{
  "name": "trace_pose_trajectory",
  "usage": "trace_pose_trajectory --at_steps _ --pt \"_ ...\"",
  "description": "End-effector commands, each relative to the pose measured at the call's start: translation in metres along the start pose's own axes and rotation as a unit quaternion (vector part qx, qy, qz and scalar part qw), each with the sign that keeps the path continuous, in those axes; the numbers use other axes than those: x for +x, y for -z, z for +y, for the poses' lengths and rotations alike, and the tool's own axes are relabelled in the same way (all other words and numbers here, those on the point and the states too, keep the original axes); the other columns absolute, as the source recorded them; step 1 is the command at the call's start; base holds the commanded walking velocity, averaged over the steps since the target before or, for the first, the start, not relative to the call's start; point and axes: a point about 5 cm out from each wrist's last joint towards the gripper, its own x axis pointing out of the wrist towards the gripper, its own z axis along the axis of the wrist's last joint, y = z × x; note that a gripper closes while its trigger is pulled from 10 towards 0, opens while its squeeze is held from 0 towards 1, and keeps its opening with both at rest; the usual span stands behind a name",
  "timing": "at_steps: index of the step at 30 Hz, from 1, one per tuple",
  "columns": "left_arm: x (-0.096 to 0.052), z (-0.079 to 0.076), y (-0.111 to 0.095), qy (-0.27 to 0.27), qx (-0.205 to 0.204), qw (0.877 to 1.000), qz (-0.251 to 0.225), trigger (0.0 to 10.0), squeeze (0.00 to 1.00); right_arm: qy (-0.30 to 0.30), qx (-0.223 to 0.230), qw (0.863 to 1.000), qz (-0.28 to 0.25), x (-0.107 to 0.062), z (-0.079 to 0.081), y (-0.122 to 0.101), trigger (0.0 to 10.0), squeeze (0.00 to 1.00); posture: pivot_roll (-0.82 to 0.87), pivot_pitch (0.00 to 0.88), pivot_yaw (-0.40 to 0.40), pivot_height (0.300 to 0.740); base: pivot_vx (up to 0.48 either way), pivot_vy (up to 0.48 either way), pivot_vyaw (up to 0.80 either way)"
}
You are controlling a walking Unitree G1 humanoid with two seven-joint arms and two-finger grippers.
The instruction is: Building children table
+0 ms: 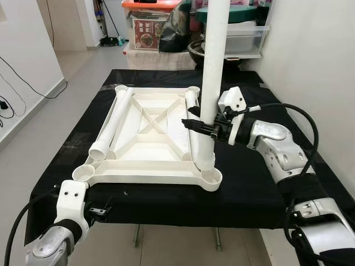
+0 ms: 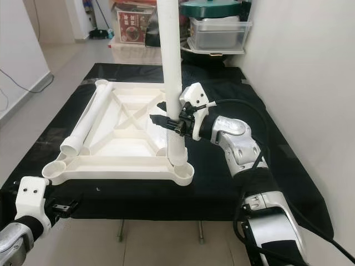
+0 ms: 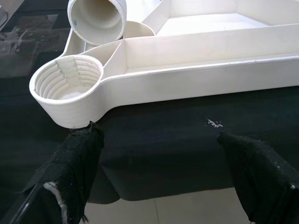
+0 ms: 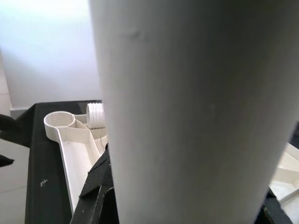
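A white plastic tabletop [image 1: 150, 172] lies upside down on a black-covered table [image 1: 249, 183], with a round threaded socket at each corner. My right gripper [image 1: 202, 126] is shut on a long white leg [image 1: 213, 66] and holds it upright. The leg's threaded lower end sits just above the near-right socket [image 1: 211, 179]. Two more legs lie on the tabletop, one along its left side [image 1: 113, 122] and one along its right side [image 1: 191, 105]. My left gripper [image 3: 163, 186] is open and holds nothing. It hovers at the table's front edge, just below the near-left socket [image 3: 65, 88].
A white wall [image 1: 316, 55] runs close along the table's right side. Storage boxes [image 1: 244, 33] and a dark bag [image 1: 177, 27] stand beyond the far end. Open floor [image 1: 33, 144] lies to the left, with a black cable [image 1: 22, 77] by the wall.
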Motion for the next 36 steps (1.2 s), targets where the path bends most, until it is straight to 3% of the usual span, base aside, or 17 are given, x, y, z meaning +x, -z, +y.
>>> trace_pose_trajectory --at_steps 1,15,22,36 --pt "0.001 0.001 -0.002 0.003 0.01 1.0 0.003 10.0 0.0 0.011 -0.006 1.0 -0.001 -0.007 -0.004 0.001 10.0 0.0 0.11 0.0 -0.037 0.74 0.0 0.0 0.0" --pt "0.006 -0.002 -0.002 0.012 0.01 1.0 0.002 10.0 0.0 0.01 -0.011 1.0 0.01 -0.02 -0.005 0.001 10.0 0.0 0.09 0.0 -0.029 0.74 0.0 0.0 0.0" --pt "0.006 0.0 -0.001 0.008 0.01 1.0 0.002 10.0 0.0 -0.032 -0.006 0.999 0.018 -0.022 0.009 0.003 10.0 0.0 0.08 0.0 -0.032 0.74 0.0 0.0 0.0" --pt "0.008 0.002 -0.001 0.004 0.011 1.0 0.0 10.0 0.0 -0.078 -0.008 0.996 0.035 -0.024 0.023 0.008 10.0 0.0 0.08 0.0 -0.036 0.74 0.0 0.0 0.0"
